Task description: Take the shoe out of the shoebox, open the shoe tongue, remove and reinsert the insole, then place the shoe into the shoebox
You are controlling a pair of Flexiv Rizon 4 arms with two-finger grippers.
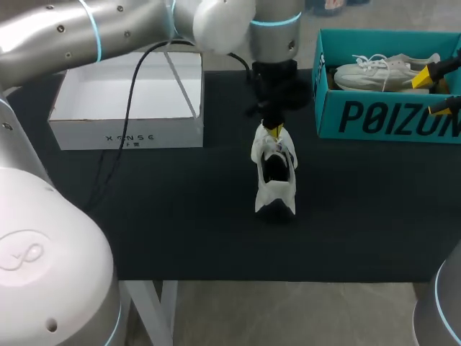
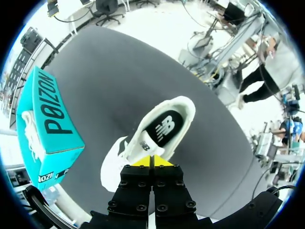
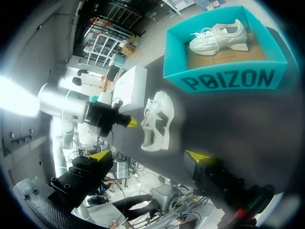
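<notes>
A white shoe (image 1: 275, 176) with a black insole (image 2: 164, 126) lies on the black table at the middle. My left gripper (image 1: 274, 131) comes in from the far side and is shut just short of the shoe's tongue (image 2: 142, 149), its yellow tips (image 2: 152, 161) pinched together there. The same shoe (image 3: 157, 121) shows in the right wrist view with the left gripper's tip just short of it. The teal shoebox (image 1: 389, 119) stands open at the right with a second white shoe (image 1: 382, 72) inside. My right gripper (image 1: 432, 92) hangs open over the box's right end, holding nothing (image 3: 148, 156).
A white open box (image 1: 126, 108) stands at the table's back left. The left arm's black cable runs over it. The black tabletop (image 1: 180, 216) ends at the front edge, close to the camera.
</notes>
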